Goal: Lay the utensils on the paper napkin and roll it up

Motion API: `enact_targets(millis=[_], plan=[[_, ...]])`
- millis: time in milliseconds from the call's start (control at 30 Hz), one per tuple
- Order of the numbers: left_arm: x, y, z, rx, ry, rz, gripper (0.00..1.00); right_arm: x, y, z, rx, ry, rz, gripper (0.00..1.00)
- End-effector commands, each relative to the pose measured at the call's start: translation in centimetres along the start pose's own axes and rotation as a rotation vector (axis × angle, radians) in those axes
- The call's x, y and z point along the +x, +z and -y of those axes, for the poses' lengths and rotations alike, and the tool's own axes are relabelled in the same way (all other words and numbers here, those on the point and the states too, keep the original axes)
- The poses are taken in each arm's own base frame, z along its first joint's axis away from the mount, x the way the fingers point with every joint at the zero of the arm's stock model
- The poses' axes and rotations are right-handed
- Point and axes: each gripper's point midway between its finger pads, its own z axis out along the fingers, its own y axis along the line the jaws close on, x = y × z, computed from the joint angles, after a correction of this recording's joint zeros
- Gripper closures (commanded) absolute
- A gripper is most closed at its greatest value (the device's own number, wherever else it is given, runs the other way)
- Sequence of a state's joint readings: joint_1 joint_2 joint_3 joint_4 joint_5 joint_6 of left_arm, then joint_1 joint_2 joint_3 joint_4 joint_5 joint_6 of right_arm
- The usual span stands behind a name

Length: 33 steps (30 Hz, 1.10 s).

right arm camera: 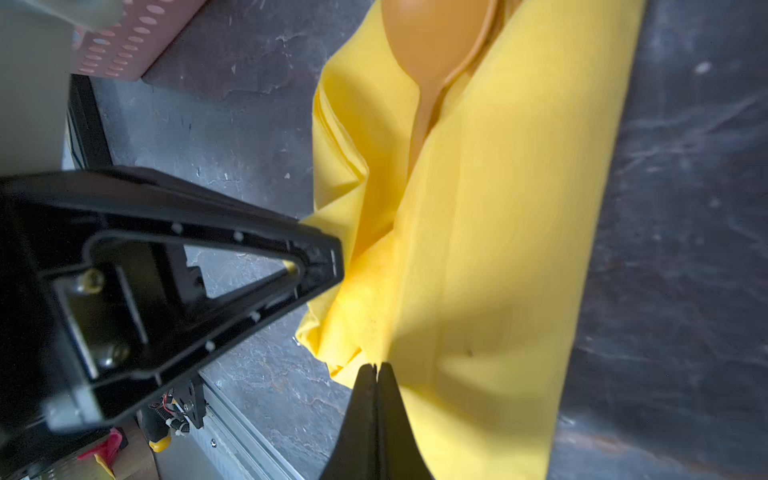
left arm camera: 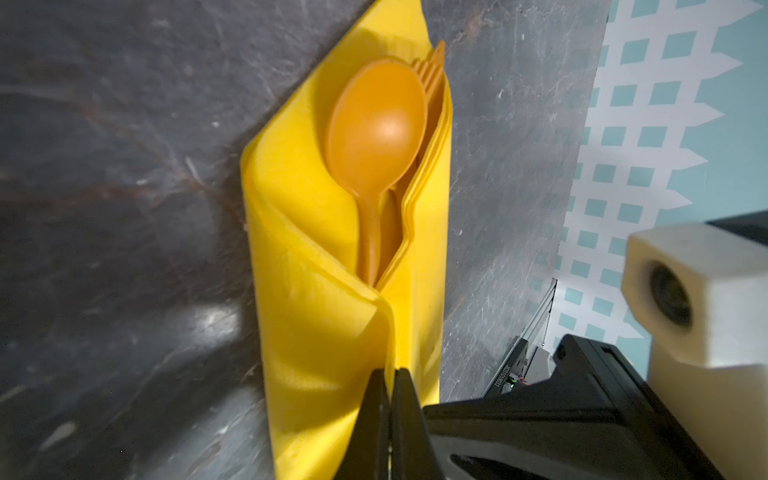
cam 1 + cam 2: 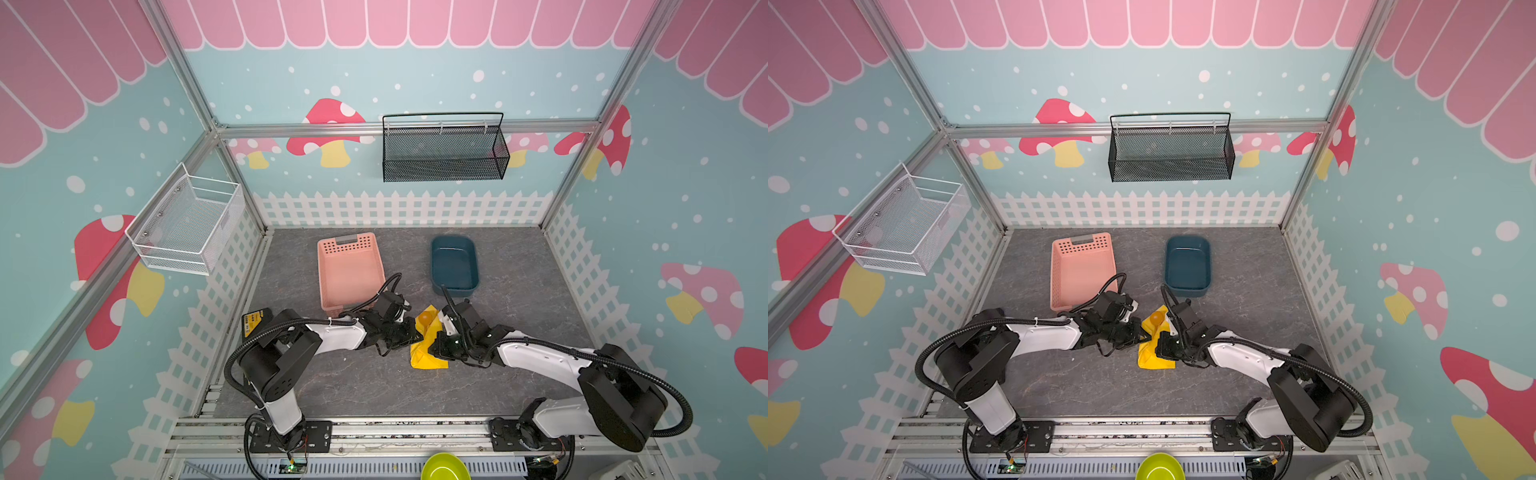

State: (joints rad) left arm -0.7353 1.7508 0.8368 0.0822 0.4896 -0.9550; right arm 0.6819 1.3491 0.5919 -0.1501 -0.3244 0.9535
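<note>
The paper napkin [image 3: 428,359] [image 3: 1154,360] lies mid-table, bright yellow and folded lengthwise over the utensils. An orange spoon [image 2: 378,124] sticks out of its far end, bowl up, and also shows in both top views [image 3: 424,319] [image 3: 1157,318]. Fork tines [image 2: 432,70] peek out beside it; the handles and the knife are hidden in the fold. My left gripper [image 2: 390,374] [image 3: 415,337] is shut on the napkin's [image 2: 311,270] overlapping flap edge. My right gripper [image 1: 377,368] [image 3: 433,347] is shut on the opposite flap of the napkin [image 1: 498,249]. The two grippers nearly touch.
A pink slotted basket [image 3: 349,270] sits just behind the left gripper, and a dark blue tub [image 3: 454,266] behind the right. A white wire basket [image 3: 187,226] hangs on the left wall and a black mesh basket [image 3: 444,149] on the back wall. A green bowl [image 3: 444,467] sits below the front rail.
</note>
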Motion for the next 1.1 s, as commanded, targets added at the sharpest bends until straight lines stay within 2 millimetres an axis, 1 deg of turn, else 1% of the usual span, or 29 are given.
enact_targets(millis=[0,100,233,367,600,900,1067], plan=[[-0.5,0.2,0.2,-0.013,-0.008,0.014,1.0,1.4,-0.2,1.8,0.051,0.047,-0.017,1.0],[-0.6,0.2,0.2,-0.013,-0.006,0.016,1.0,2.1,-0.2,2.1,0.048,0.056,-0.032,1.0],[-0.8,0.1,0.6,-0.008,0.0,0.022,1.0,2.5,0.2,2.4,0.038,0.057,-0.044,1.0],[-1.0,-0.3,1.6,0.021,0.016,0.028,1.0,2.8,0.8,2.5,0.027,0.059,-0.062,1.0],[-1.1,-0.6,3.7,0.067,0.041,0.018,1.0,3.5,1.4,3.6,0.056,0.063,-0.082,1.0],[-0.8,0.5,5.6,0.103,0.052,-0.022,1.0,3.9,1.6,4.1,0.06,0.068,-0.083,1.0],[-0.8,1.5,6.2,0.112,0.053,-0.041,1.0,4.0,1.6,4.2,0.058,0.071,-0.083,1.0]])
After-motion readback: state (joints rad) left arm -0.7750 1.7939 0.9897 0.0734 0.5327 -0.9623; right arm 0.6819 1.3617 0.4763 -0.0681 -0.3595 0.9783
